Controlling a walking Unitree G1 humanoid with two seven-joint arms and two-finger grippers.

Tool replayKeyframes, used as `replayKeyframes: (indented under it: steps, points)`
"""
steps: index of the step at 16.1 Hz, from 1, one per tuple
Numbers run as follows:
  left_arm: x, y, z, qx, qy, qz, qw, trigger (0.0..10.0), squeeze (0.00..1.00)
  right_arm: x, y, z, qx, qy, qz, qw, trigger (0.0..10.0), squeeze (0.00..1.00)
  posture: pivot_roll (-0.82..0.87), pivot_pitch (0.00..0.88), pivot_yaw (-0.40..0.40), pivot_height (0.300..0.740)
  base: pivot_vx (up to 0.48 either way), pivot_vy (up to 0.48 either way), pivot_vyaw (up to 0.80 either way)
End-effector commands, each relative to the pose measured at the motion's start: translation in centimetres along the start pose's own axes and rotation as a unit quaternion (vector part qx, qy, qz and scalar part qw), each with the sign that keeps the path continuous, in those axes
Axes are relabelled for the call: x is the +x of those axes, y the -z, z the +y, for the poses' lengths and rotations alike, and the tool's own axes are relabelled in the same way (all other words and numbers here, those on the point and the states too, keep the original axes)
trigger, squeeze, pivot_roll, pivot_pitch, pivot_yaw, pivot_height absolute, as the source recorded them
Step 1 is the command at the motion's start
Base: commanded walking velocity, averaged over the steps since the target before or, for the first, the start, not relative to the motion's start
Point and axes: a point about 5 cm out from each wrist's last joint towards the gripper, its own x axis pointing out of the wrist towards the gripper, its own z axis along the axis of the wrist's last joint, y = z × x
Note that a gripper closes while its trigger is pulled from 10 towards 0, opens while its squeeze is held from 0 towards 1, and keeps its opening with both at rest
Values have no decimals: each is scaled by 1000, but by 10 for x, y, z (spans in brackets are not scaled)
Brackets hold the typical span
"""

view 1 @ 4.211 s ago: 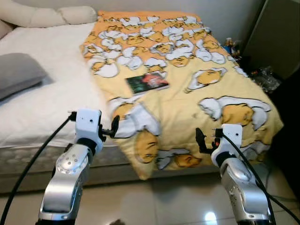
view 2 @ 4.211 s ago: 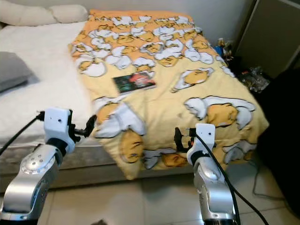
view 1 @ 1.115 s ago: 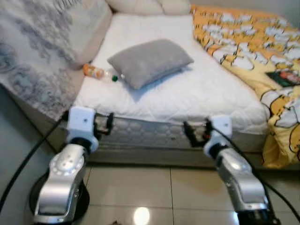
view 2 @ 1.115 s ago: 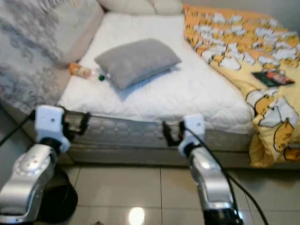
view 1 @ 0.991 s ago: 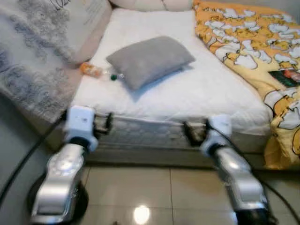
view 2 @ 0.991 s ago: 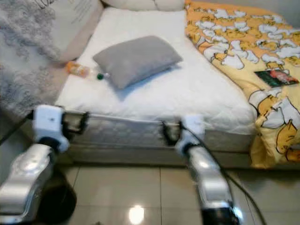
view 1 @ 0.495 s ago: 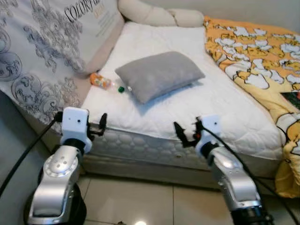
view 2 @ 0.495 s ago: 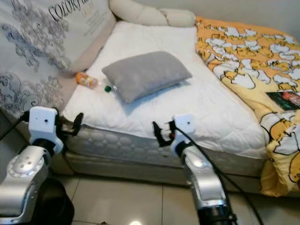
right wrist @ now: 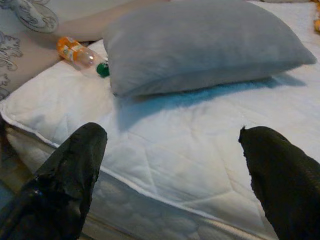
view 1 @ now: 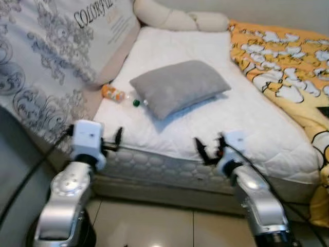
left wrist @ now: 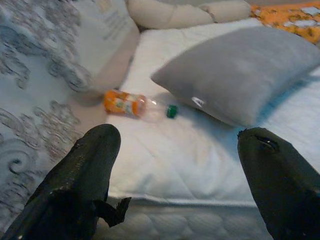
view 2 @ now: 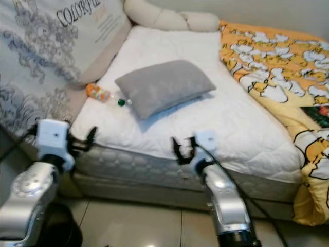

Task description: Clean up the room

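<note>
While I stand at the side of the bed (view 1: 169,164), both my arms are raised in front of me with nothing in them. My left gripper (left wrist: 172,165) has its jaws wide apart, and so does my right gripper (right wrist: 170,165); both hang short of the mattress edge, touching nothing.

What looks out of place to me is the plastic bottle (left wrist: 136,105). It lies on its side on the white quilted mattress, between the grey pillow (view 1: 180,86) and the large patterned cushion (view 1: 56,56) that leans along the bed's left side. Its green cap (right wrist: 103,69) points toward the pillow and sits just beside the pillow's corner; the orange label wraps the other end.

I judge the bottle to be light and mostly empty, with thin walls that would dent under a hard squeeze and a smooth, round body that could roll or slip on the soft quilt. The labelled middle seems the best place to take hold, jaws across the body, closing gently. My left gripper is nearer to it. The pillow will be soft and bulky, and the yellow blanket (view 2: 277,62) lies spread on the far right.
</note>
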Motion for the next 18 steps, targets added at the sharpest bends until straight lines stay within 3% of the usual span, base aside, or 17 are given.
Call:
replayKeyframes:
  steps: [1, 4, 6, 14, 18]
  points:
    - [1, -3, -6, -3, 12, -7, 1000, 10000, 0, -3, -6, -12, -9, 18, -14, 1000, 10000, 0, 57, 0, -25, 740, 300, 0, 0]
    - [0, -4, -5, -3, 11, -7, 1000, 10000, 0, 0, -9, -8, -45, 0, -14, 999, 10000, 0, 61, 0, -26, 740, 305, 0, 267]
    - [0, -4, -5, -3, 11, -7, 1000, 10000, 0, 0, -9, -8, -38, 5, -14, 999, 10000, 0, 61, 0, -24, 740, 326, 0, 731]
    - [2, -5, -5, 0, 14, -5, 1000, 10000, 0, 0, -9, -13, -16, 24, -17, 999, 10000, 0, 54, 0, -14, 740, 346, 0, 0]
    - [1, -5, -5, 1, 16, -6, 1000, 10000, 0, 0, -9, -13, -53, 23, -16, 998, 10000, 0, 55, 0, -14, 740, 372, 0, 400]
